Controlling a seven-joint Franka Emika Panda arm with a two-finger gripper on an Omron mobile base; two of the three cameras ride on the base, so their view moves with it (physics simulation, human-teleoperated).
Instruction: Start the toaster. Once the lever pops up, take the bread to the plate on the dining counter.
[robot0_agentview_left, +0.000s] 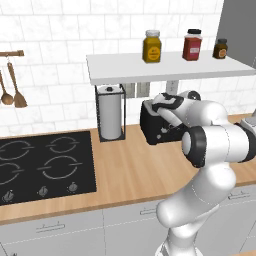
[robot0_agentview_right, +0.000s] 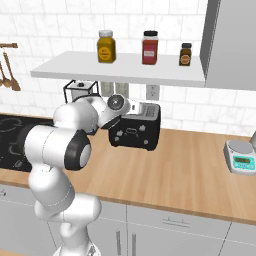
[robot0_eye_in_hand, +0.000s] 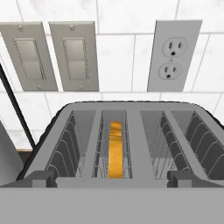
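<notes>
While the gripper (robot0_agentview_right: 142, 111) hovers over the toaster (robot0_eye_in_hand: 127, 144), bread (robot0_eye_in_hand: 115, 148) sits in a slot; jaw state unclear.

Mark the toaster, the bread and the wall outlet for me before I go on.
toaster (robot0_agentview_right: 134, 132): right base view, on its black end face.
bread (robot0_eye_in_hand: 115, 151): hand view, on the slice's brown top edge down in the slot.
wall outlet (robot0_eye_in_hand: 173, 54): hand view, on the white cover plate between its two sockets.

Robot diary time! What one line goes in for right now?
stage: at small black boxy toaster | tan bread slice: down in second slot from left | gripper: above the slots, state unclear | wood counter: toaster stands there
</notes>
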